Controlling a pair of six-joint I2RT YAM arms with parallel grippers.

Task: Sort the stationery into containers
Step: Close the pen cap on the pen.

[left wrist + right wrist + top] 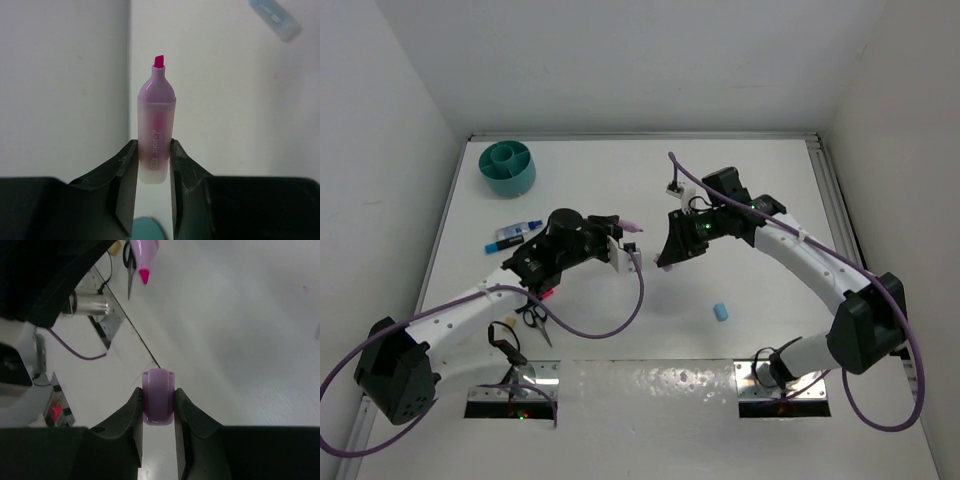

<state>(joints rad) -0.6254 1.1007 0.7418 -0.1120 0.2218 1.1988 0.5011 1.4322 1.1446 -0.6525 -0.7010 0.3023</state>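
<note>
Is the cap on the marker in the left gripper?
No: the pink marker in the left gripper shows its bare tip, and the right gripper holds the purple cap apart from it.

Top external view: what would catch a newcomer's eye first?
Mid-table, the two arms face each other: the left fingers clamp an uncapped pink highlighter, the right fingers a purple cap. The teal cup sits in the far left corner, a blue eraser lies loose near the right arm.

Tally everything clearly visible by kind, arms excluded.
Markers: 2, pink highlighter, light-blue marker
Loose caps: 1, purple cap
Scissors: 1
Erasers: 1
Cups: 1
Total: 6
Pink bit under left arm: too hidden to count.
</note>
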